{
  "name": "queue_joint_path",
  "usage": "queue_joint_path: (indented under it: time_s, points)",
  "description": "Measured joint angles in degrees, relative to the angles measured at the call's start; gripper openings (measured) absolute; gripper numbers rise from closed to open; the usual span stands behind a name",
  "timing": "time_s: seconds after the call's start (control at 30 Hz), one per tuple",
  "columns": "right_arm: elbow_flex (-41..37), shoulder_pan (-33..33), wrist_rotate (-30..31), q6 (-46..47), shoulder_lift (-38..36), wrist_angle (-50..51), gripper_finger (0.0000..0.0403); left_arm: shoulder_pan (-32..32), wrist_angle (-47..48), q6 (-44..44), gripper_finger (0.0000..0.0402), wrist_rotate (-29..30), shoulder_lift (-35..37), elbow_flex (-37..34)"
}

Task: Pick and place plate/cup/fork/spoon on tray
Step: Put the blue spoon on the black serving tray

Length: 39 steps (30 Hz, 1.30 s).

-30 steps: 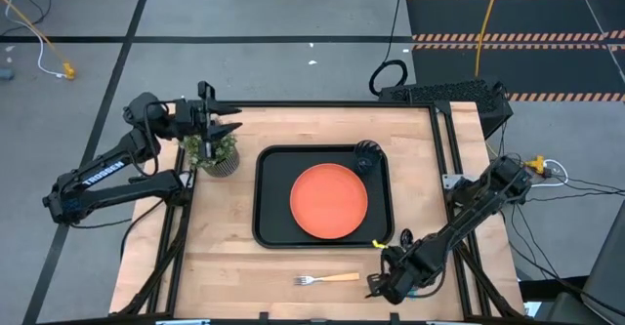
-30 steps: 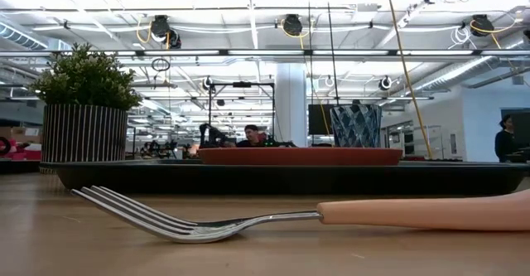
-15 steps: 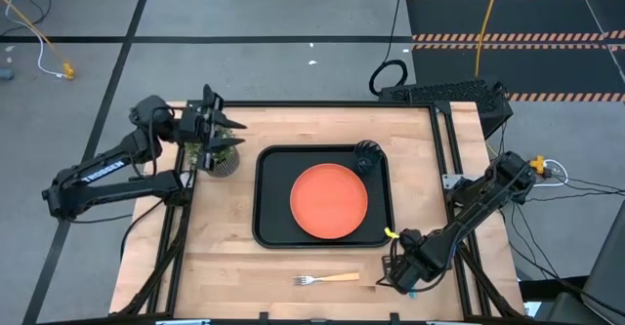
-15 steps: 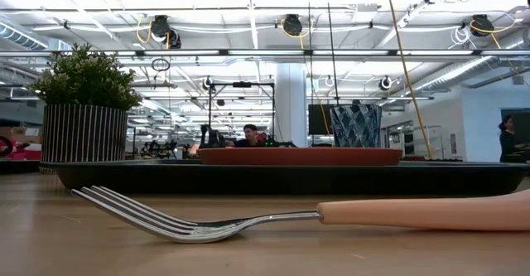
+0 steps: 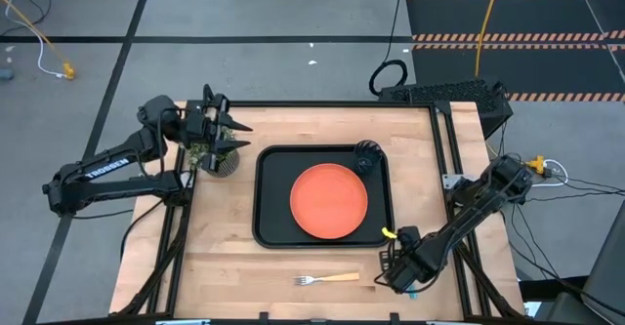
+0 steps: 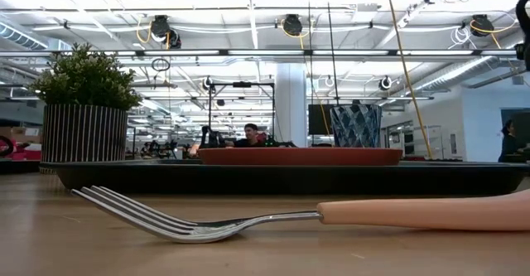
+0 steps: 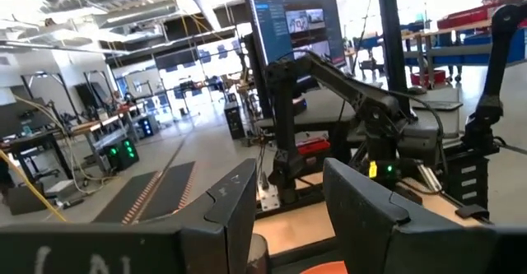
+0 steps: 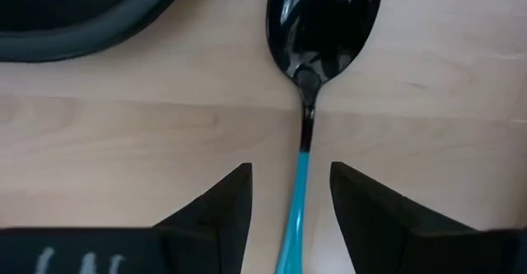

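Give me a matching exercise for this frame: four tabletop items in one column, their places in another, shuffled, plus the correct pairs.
Items:
1. round flat orange plate
2. small dark grey cup
3. fork with silver tines and tan handle
4. spoon with dark bowl and light blue handle

Places:
A. on the bare wood, between the open fingers of the right gripper
B. in a corner of the black rectangular tray
C. in the tray's middle
D. alone on the bare wood near the table's front edge

Pairs: 1-C, 2-B, 3-D, 4-A
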State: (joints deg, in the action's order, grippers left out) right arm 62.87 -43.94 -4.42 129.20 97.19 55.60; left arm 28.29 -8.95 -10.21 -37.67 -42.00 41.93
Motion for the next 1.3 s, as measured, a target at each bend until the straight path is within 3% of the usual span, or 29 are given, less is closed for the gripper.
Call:
queue_joint_path:
  time_s: [0.3, 0.57, 0.63, 0.83, 0.93, 1.1, 1.3]
  points:
    - [0.0, -0.03, -0.1, -2.46, 3.62, -1.83, 0.0126, -0.04, -0.02, 1.51, 0.0145, 0.02, 0.0, 0.0]
    - [0.17, -0.11, -1.24, -4.53, 4.89, -4.51, 0.0037, -0.04, 0.57, 2.03, 0.0145, 0.02, 0.0, 0.0]
    - [0.14, -0.19, -2.28, -4.37, 4.54, -4.65, 0.0011, -0.04, 0.79, 2.08, 0.0145, 0.02, 0.0, 0.0]
    - [2.98, -0.57, -8.93, -4.1, 4.32, -3.84, 0.0004, -0.05, 1.12, 1.49, 0.0145, 0.04, 0.0, 0.0]
    - [6.74, -0.49, -4.4, -3.96, 4.32, -1.73, 0.0003, -0.04, 1.52, 0.28, 0.0145, 0.09, 0.0, 0.0]
    - [14.27, 1.49, 9.18, -6.42, 4.2, 1.73, 0.0001, -0.04, 1.63, -0.19, 0.0145, 0.1, 0.0, 0.0]
    - [17.29, 9.23, 22.65, -23.5, 4.21, -9.02, 0.0001, -0.04, 1.99, 0.85, 0.0145, 0.09, 0.11, 0.0]
